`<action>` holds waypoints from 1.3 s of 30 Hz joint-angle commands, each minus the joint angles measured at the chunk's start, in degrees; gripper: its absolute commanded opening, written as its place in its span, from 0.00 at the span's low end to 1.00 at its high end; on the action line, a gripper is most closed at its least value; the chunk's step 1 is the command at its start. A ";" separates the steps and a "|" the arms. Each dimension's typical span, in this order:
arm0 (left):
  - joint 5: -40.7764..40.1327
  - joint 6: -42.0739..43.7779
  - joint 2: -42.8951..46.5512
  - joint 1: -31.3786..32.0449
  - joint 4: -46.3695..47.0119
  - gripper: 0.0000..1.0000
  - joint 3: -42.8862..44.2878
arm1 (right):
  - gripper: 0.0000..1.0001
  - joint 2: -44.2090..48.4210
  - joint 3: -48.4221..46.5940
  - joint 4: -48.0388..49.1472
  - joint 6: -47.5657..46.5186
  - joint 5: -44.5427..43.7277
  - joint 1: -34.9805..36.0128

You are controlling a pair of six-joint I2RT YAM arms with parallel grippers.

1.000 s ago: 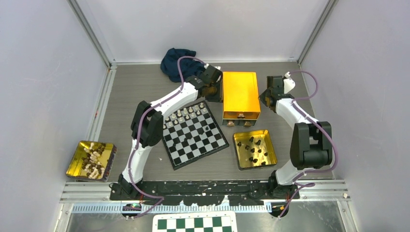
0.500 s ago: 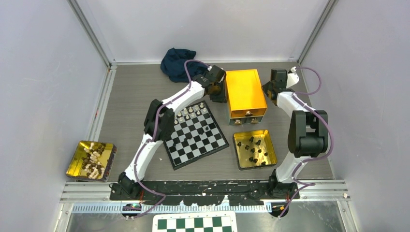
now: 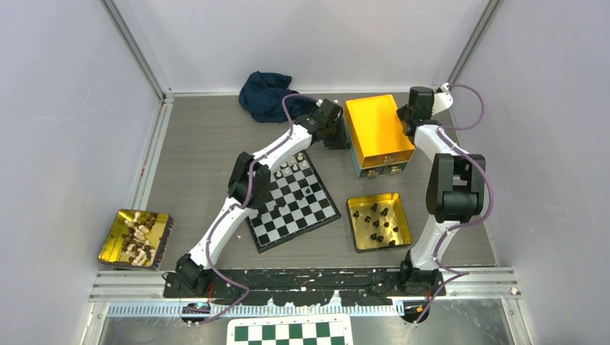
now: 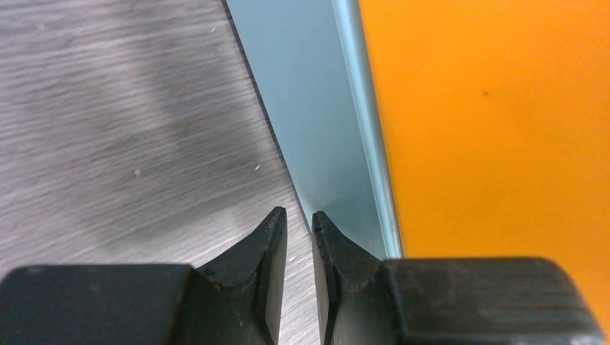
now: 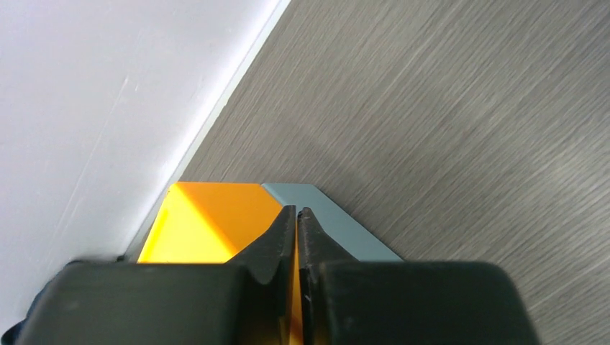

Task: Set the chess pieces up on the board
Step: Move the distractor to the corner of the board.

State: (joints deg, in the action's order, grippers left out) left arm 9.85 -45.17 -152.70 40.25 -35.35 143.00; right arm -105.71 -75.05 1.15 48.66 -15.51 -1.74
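Grey wood-grain table (image 3: 194, 158), walled cell. The grippers flank the orange-topped, grey-sided box (image 3: 374, 126), likely to shift it. The left gripper (image 4: 299, 221) is nearly closed and the right gripper (image 5: 296, 214) closed (both empty).

The tabletop (image 3: 201, 151) is surfaced in matt grey with a fine, streaked wood grain. The box (image 3: 374, 129) at the far edge is topped in smooth, glossy orange, with its sides finished in satin grey-blue. The left tray (image 3: 108, 248) and the right tray (image 3: 357, 233) are seen as shiny gold metal. The cloth (image 3: 262, 93) is crumpled dark blue fabric. Matt black plastic is seen on the left gripper (image 4: 296, 223) and the right gripper (image 5: 296, 214).
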 commanded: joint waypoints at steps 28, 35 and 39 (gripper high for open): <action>-18.76 17.65 37.38 2.90 -6.51 0.46 -18.93 | 0.44 12.69 -17.64 -30.54 -24.84 11.11 11.76; -28.61 22.01 51.42 2.34 -8.83 0.63 -39.36 | 0.44 14.14 -7.99 -33.33 -26.88 17.45 12.55; -30.94 21.65 56.79 2.03 -9.03 0.68 -47.78 | 0.44 12.15 -4.43 -32.17 -27.68 17.75 14.02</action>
State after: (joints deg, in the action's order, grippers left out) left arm -15.55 -25.36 -100.22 42.78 -42.37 101.03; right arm -92.42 -81.89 -30.98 22.87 -0.91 10.81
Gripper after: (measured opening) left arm 0.661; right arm 0.442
